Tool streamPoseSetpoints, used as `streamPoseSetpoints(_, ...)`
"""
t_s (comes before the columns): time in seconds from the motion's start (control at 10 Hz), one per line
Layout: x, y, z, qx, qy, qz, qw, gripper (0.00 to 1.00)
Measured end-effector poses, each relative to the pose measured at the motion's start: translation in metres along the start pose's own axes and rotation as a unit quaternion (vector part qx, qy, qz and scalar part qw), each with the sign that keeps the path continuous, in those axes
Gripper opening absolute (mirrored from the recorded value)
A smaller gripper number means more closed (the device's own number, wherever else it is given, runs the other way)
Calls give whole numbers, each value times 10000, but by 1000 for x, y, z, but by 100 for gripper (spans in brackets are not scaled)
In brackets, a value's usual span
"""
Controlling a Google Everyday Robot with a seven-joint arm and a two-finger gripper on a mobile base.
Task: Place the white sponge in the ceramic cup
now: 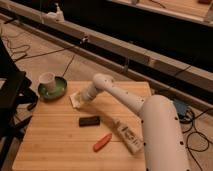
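The white sponge [75, 99] is a small pale block at the tip of my gripper [79, 100], just above the wooden table [60, 145], right of the green plate. The gripper at the end of my white arm [120, 97] is down at the sponge. The ceramic cup [47, 79] is small and white with a pinkish inside and stands upright on the left part of the green plate [55, 90], a short way left of the sponge and gripper.
A black slab [89, 120] lies mid-table. An orange-red object [102, 142] lies near the front. A white bottle with a label [128, 136] lies on its side at the right. A dark chair [12, 100] stands left of the table.
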Motion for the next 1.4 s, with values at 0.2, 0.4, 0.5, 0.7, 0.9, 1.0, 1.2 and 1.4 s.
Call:
streamPoseSetpoints(0.2,-1,1,0,18,30,-94,9999,0)
streamPoseSetpoints(0.4,-7,-4,-8,137,22,-185,9997,0)
streamPoseSetpoints(0.5,-14,-13,-19,285,18,-275,9992,0)
streamPoseSetpoints(0.7,-26,-27,-43,566,77,-499,9971,0)
streamPoseSetpoints(0.9,-33,-33,-57,746,71,-578,9955,0)
streamPoseSetpoints(1.0,-35,-36,-66,845,60,-593,9946,0)
streamPoseSetpoints(1.2,-42,-44,-83,1056,33,-656,9922,0)
streamPoseSetpoints(1.4,-50,-54,-101,1277,-5,-736,9891,0)
